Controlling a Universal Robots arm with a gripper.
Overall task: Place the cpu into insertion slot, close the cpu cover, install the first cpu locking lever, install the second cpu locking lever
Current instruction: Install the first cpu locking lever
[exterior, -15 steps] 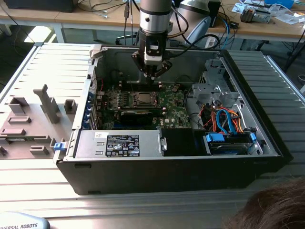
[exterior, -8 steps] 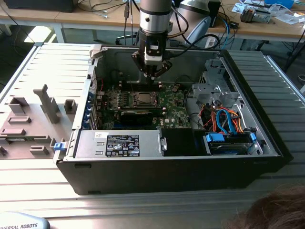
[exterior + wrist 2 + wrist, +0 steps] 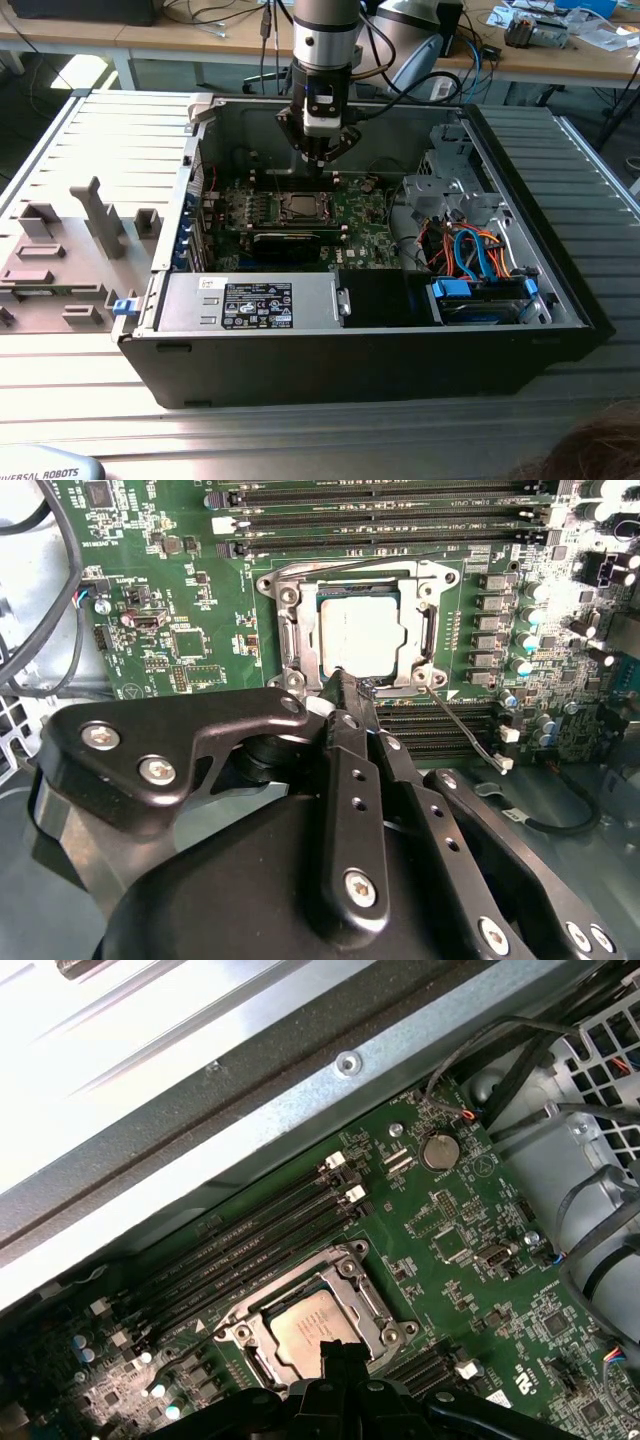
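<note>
Exterior view, arm upright over open case, tool point(image 3: 319, 160) clenched, empty, just above cpu point(image 3: 297, 207).

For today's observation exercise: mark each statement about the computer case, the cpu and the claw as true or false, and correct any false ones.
1. The cpu sits in the insertion slot. True.
2. The cpu cover is folded down around the chip. True.
3. The claw carries the chip above the case. False: it is down by the socket's edge; the chip is seated.
4. The memory slots lie apart from the socket, across the board. False: they run right beside it.
</note>
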